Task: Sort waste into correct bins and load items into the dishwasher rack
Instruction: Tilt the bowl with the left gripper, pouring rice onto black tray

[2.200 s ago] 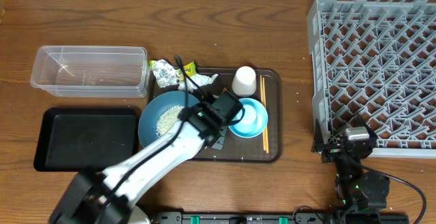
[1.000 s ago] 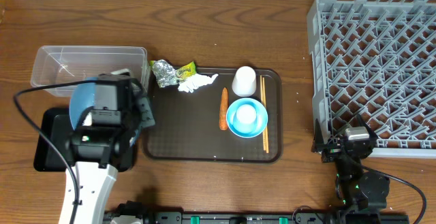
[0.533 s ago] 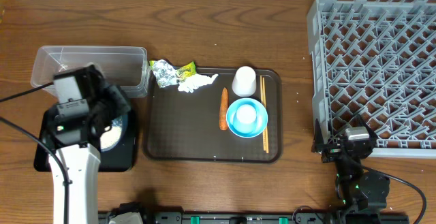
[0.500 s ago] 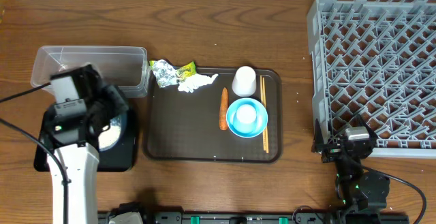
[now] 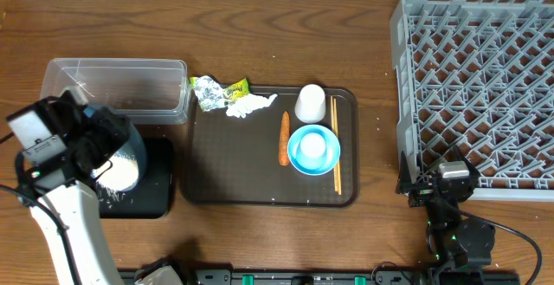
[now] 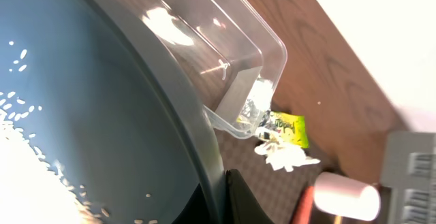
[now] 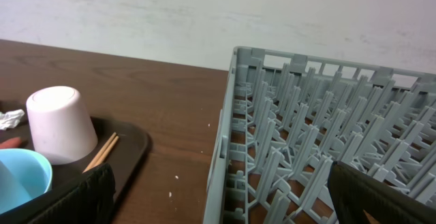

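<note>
Dark-blue bowl (image 6: 102, 129) swung left off the serving tray (image 5: 225, 172), now tipped over black tray (image 5: 157, 190), rice (image 5: 121, 171) pouring.
Rim clamped in left hand (image 6: 223, 195); right hand (image 5: 435, 179) gapes idle; steep tilt may scatter grains onto desk (image 5: 286, 25).

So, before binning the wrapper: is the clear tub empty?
Empty. Overhead, only bare bottom shows through the clear tub; the wrapper lies outside, beside its right end.

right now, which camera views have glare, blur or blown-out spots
Left wrist: glare streaks on the clear rectangular plastic tub, the large dark-blue round bowl close and soft. Overhead: even light, sharp, though the white rice grains merge into one bright patch. Right wrist: the large square grey plastic crate reasonably sharp.
</note>
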### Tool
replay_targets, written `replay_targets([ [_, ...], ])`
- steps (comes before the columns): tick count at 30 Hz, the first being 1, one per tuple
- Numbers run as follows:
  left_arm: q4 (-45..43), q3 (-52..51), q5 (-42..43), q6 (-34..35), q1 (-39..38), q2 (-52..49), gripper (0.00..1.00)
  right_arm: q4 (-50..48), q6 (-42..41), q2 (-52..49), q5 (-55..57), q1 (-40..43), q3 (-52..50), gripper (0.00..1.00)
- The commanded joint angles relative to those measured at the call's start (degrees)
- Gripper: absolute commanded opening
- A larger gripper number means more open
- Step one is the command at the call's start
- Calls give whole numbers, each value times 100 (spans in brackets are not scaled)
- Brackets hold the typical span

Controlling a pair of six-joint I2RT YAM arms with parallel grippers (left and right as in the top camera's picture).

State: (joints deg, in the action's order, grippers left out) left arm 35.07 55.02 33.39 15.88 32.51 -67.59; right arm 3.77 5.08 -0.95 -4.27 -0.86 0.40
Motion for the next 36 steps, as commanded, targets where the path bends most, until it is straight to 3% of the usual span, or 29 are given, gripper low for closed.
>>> replay_targets([
  [1, -76, 146, 999, 74, 382, -203, 6, 24, 74, 48, 22, 48, -9, 99],
  [14, -179, 146, 2452, 249, 1268, -527, 6, 24, 74, 48, 20, 48, -9, 99],
  [21, -22, 146, 2767, 1001, 1840, -538, 6, 24, 74, 48, 20, 48, -9, 99],
  [29, 20, 144, 3823, 1169, 2347, -540, 6, 24, 74, 48, 20, 48, -9, 99],
  [36, -227, 142, 3718, 1158, 2385, -540, 6, 24, 74, 48, 20, 48, -9, 99],
])
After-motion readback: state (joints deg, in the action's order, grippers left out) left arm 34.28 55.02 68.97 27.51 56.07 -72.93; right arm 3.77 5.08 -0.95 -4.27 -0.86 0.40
